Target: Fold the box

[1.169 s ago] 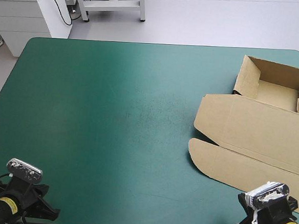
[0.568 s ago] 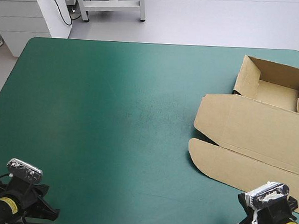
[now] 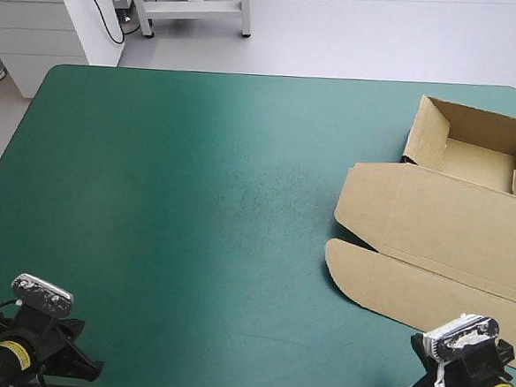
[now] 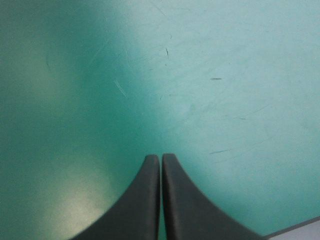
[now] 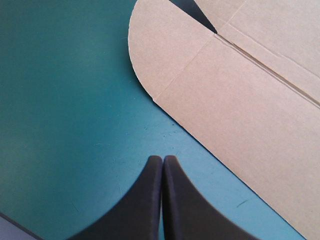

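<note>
Box (image 3: 441, 233): lies on the right side of the counter (image 3: 196, 198), toward its far right corner, and runs past the right edge.

Tray (image 3: 478, 165): at the box's far end, walls raised, open upward.

Lid (image 3: 442, 215): flat on the teal-green cover, joined to the tray's near side and reaching toward me.

Flap (image 3: 410, 293): the lid's near panel, rounded at its left end. It also lies flat and is not bent along its crease.

My right claw (image 5: 163, 157): black fingers pressed together in one arch, holding nothing. It is over bare cover just short of the flap's curved edge and does not touch the board.

My left claw (image 4: 161, 156): likewise pinched together and empty, at the near left corner, well apart from the box. Only cover lies ahead of it.

Progress, as I judge it: the tray is formed, so raising and tucking the walls look done. Neither claw is on the lid or flap. Whatever is left concerns the flat lid side. My right claw is the one placed for it, and would have to part its fingers before taking a board edge.
</note>
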